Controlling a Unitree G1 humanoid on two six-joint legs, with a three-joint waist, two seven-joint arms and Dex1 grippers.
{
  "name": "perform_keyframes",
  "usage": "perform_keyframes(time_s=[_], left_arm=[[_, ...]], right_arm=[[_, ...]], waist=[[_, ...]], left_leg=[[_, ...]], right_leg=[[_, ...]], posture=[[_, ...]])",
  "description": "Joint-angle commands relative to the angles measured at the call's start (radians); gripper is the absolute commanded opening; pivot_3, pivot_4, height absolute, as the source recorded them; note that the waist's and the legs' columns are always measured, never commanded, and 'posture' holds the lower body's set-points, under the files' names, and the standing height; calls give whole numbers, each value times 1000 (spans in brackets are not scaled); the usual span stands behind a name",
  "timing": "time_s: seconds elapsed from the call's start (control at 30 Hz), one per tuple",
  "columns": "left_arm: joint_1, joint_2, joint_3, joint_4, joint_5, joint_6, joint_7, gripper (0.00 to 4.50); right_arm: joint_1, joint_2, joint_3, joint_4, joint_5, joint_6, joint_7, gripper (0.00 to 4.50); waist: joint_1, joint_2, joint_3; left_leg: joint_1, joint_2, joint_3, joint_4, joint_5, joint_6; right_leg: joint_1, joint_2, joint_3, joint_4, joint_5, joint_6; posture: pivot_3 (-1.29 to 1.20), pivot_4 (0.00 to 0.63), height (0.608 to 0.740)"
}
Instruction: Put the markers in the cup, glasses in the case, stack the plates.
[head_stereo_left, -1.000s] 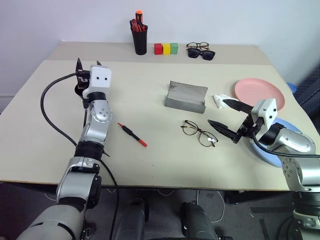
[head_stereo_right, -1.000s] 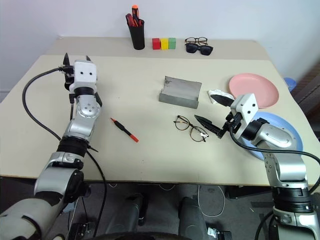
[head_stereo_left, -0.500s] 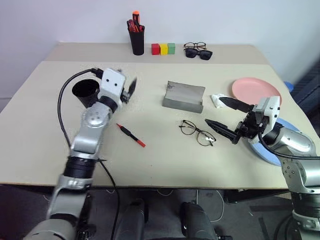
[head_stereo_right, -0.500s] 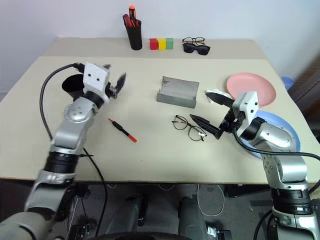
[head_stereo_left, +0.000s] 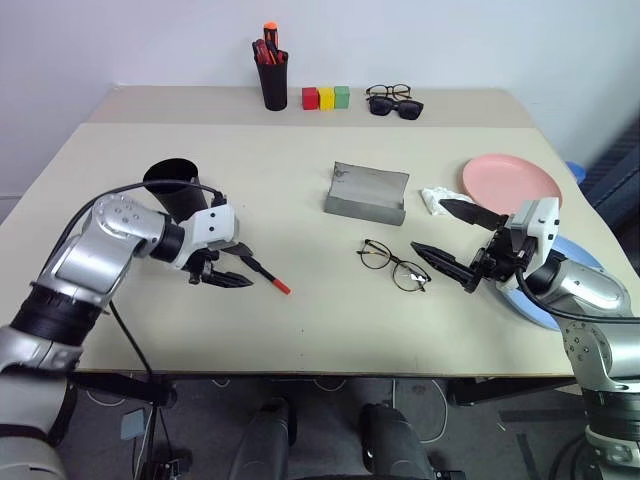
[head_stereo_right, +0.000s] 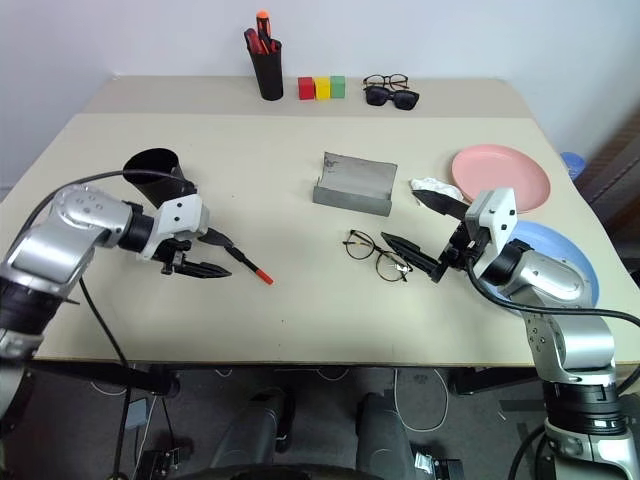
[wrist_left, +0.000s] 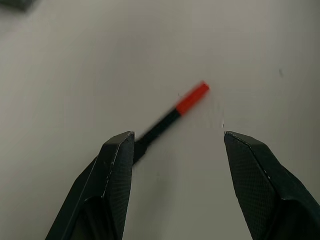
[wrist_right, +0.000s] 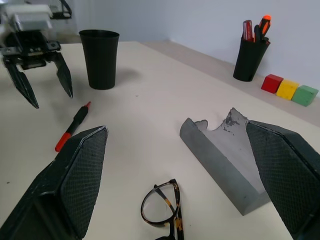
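The left gripper (head_stereo_left: 225, 272) is spread open over the black marker (head_stereo_left: 262, 272) (red tip at four o'clock), untouched. The right gripper (head_stereo_left: 448, 240) is splayed wide at three o'clock of the glasses (head_stereo_left: 394, 265), nothing grasped.

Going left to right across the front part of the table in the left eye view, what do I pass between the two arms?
Left gripper → black marker with red tip → wire-frame glasses → right gripper.
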Motion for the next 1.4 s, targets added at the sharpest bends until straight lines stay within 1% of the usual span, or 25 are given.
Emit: perform_keyframes(time_s=[0.03, 0.23, 0.37, 0.5, 0.6, 0.8, 0.9, 0.93, 0.97, 1.03, 1.13, 1.23, 1.4], left_arm=[[-109, -54, -70, 158, 122, -162, -60, 2865], [-291, -189, -162, 415, 264, -376, -130, 2865], [-362, -240, -193, 520, 313, -478, -182, 2865], [-400, -268, -241, 590, 356, -570, -184, 2865], [-417, -292, -265, 626, 377, -604, -184, 2865], [-411, -347, -265, 658, 430, -671, -162, 2865], [-397, -356, -266, 647, 443, -685, -168, 2032], [-392, -356, -264, 641, 442, -686, -176, 1593], [-387, -357, -264, 633, 438, -683, -181, 1034], [-380, -359, -264, 621, 438, -680, -183, 53], [-363, -354, -260, 600, 448, -692, -170, 20], [-324, -328, -259, 551, 434, -703, -183, 20], [-268, -300, -197, 448, 403, -640, -170, 20]], right_arm=[[-2, 3, -23, -29, 2, -20, -7, 4500], [26, 5, -34, -69, 4, -8, -32, 4500], [47, 0, -47, -93, 7, 0, -51, 4500], [59, 1, -51, -112, 10, 6, -68, 4500], [62, 3, -52, -117, 9, 8, -75, 4500], [70, 8, -55, -108, 5, 0, -78, 4500], [75, 9, -59, -105, 3, -6, -77, 4500], [76, 9, -59, -104, 3, -7, -77, 4500], [76, 9, -60, -102, 2, -9, -76, 4500], [75, 8, -61, -97, 0, -12, -76, 4500], [74, 8, -62, -88, -3, -19, -73, 4500], [69, 8, -62, -72, -6, -28, -67, 4500], [51, 8, -54, -53, -10, -37, -63, 4500]], waist=[[0, 0, 0], [0, -1, 1], [-4, -1, 1], [-5, -1, 1], [-3, -1, 1], [1, -2, 1], [3, -2, 1], [4, -2, 1], [4, -2, 1], [3, -2, 1], [2, -2, 1], [-1, -1, 1], [-4, 0, 0]], left_leg=[[0, 0, 0, 0, 0, 0], [-1, 0, 0, 0, 0, 1], [-1, 0, 0, 1, 0, 1], [-1, 0, 0, 0, 0, 1], [-1, 0, 0, 1, 0, 1], [-1, 0, 0, 3, 0, 1], [-1, -1, 0, 3, 0, 1], [-1, -1, 0, 3, 0, 1], [-1, -1, 0, 3, 0, 1], [0, -1, 0, 3, 0, 1], [0, -1, 0, 3, 0, 1], [0, -1, 0, 3, 0, 1], [1, -1, 0, 3, 0, 1]], right_leg=[[0, 0, 0, 0, 0, 0], [-1, 0, 0, 0, 0, 1], [-1, 0, 0, 1, 0, 1], [-1, 0, 0, 2, 0, 1], [-2, 0, 0, 4, 0, 1], [-2, 0, 0, 6, -1, 2], [-1, -1, 0, 7, -1, 3], [-1, -1, 0, 7, -1, 3], [-1, -1, 0, 7, -1, 3], [-1, -1, 0, 8, -1, 3], [-1, -1, 0, 8, -1, 3], [-1, -1, 0, 8, -1, 3], [-1, -1, 0, 9, -1, 3]], posture=[[0, 150, 740], [0, 150, 740], [0, 150, 740], [0, 150, 740], [0, 150, 740], [0, 150, 740], [0, 150, 740], [0, 150, 740], [0, 150, 740], [0, 150, 740], [0, 150, 740], [0, 150, 740], [0, 150, 740]])
